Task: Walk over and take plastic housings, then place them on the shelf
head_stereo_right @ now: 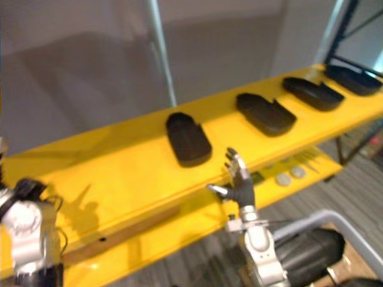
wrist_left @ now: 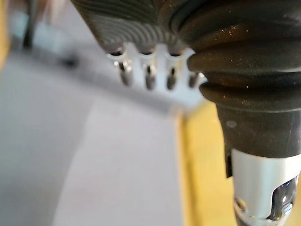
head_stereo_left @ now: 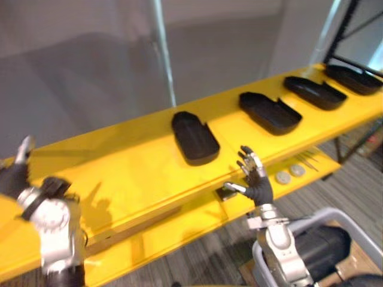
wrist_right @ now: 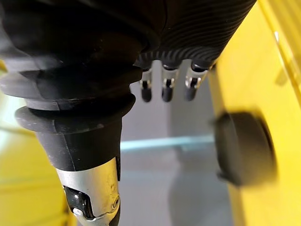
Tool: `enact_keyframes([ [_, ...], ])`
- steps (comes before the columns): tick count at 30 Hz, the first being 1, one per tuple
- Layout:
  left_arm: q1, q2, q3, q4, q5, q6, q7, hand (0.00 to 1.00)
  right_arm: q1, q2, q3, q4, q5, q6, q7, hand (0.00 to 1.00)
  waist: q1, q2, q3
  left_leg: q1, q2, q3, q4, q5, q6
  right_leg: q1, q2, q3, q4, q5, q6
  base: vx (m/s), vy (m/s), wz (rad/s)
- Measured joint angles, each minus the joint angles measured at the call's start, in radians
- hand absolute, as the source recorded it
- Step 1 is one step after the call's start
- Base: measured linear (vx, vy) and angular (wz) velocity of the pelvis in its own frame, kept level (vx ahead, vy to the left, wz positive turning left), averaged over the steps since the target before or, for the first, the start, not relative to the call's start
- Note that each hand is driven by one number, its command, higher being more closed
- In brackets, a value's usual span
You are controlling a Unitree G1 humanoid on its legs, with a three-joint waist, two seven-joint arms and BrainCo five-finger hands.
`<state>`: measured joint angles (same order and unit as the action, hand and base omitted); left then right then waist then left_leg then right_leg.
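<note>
Four housings [head_stereo_left: 195, 138] line the shelf [head_stereo_left: 119, 167]; right hand [head_stereo_left: 256, 175], left hand [head_stereo_left: 13, 176] splayed, empty.

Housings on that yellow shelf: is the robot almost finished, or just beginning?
Done: four black housings lie in a row on the yellow shelf. In hand: nothing; the right hand is open near the shelf's front edge, the left hand open at its left end. Whether more remain to fetch cannot be seen.

A pale metal pole [head_stereo_left: 163, 54] stands against a grey wall [head_stereo_left: 78, 60]; two round silver discs [head_stereo_left: 282, 177] lie side by side above grey striped carpet [head_stereo_left: 203, 257].
</note>
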<state>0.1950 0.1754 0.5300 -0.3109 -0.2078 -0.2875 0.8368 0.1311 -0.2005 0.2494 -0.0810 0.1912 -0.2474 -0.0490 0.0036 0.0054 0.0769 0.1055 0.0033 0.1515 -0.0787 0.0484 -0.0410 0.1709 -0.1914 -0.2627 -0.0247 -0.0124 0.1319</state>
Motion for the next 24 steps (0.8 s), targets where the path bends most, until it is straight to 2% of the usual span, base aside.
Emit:
enact_keyframes([
  [4,0.147,-0.110,0.040,0.018,0.033,0.035,0.082,0.00,0.004,0.018,0.000,0.043,-0.001,0.059,0.003,1.00,0.021,-0.013,-0.007,-0.002,0.003,-0.010,-0.001,-0.001,-0.009,0.006,0.002,-0.015,0.000,-0.011,-0.008,-0.05,-0.020,0.11],
  [7,0.204,-0.186,0.060,0.123,0.032,0.050,0.140,0.00,0.023,0.030,-0.001,0.078,-0.009,0.062,-0.020,1.00,0.030,-0.018,-0.010,-0.004,0.002,-0.017,-0.004,0.001,-0.012,0.007,0.001,-0.024,0.002,-0.012,-0.008,-0.03,-0.001,0.06],
  [10,0.234,-0.206,0.065,0.294,0.040,0.046,0.225,0.00,0.023,0.042,-0.001,0.134,-0.013,0.060,-0.059,1.00,0.036,-0.029,-0.011,-0.010,0.004,-0.031,-0.006,0.004,-0.016,0.009,0.001,-0.038,0.002,-0.013,-0.010,-0.01,-0.006,0.12],
  [13,0.236,-0.224,0.114,0.447,0.047,0.029,0.261,0.00,0.023,0.047,-0.002,0.154,-0.008,0.062,-0.092,1.00,0.038,-0.037,-0.011,-0.018,0.006,-0.032,-0.006,0.004,-0.016,0.002,0.002,-0.040,0.001,-0.014,-0.011,0.01,-0.001,0.01],
  [16,0.237,-0.225,0.123,0.577,0.043,0.005,0.254,0.00,0.017,0.058,-0.002,0.200,0.002,0.076,-0.130,1.00,0.039,-0.044,-0.006,-0.022,0.006,-0.032,-0.005,0.004,-0.017,0.000,0.002,-0.042,0.001,-0.016,-0.011,0.01,-0.002,0.02],
  [18,0.235,-0.224,0.111,0.640,0.008,-0.041,0.184,0.00,-0.004,0.067,-0.002,0.260,0.024,0.077,-0.154,1.00,0.040,-0.047,-0.003,-0.027,0.006,-0.036,-0.002,0.003,-0.016,0.000,0.002,-0.051,0.001,-0.019,-0.012,0.03,-0.010,0.11],
  [21,0.228,-0.219,0.050,0.712,-0.034,-0.080,0.069,0.00,-0.069,0.067,-0.005,0.353,0.020,0.058,-0.190,1.00,0.043,-0.041,0.006,-0.035,0.004,-0.053,-0.002,0.006,-0.013,0.003,0.002,-0.067,0.005,-0.019,-0.010,0.03,-0.015,0.14],
  [24,0.201,-0.219,0.021,0.790,-0.104,-0.084,-0.004,0.00,-0.159,0.066,-0.027,0.433,0.000,0.035,-0.221,1.00,0.057,-0.029,0.020,-0.035,0.004,-0.060,-0.002,0.007,-0.011,0.006,0.002,-0.074,0.010,-0.017,-0.001,0.03,-0.014,0.07],
])
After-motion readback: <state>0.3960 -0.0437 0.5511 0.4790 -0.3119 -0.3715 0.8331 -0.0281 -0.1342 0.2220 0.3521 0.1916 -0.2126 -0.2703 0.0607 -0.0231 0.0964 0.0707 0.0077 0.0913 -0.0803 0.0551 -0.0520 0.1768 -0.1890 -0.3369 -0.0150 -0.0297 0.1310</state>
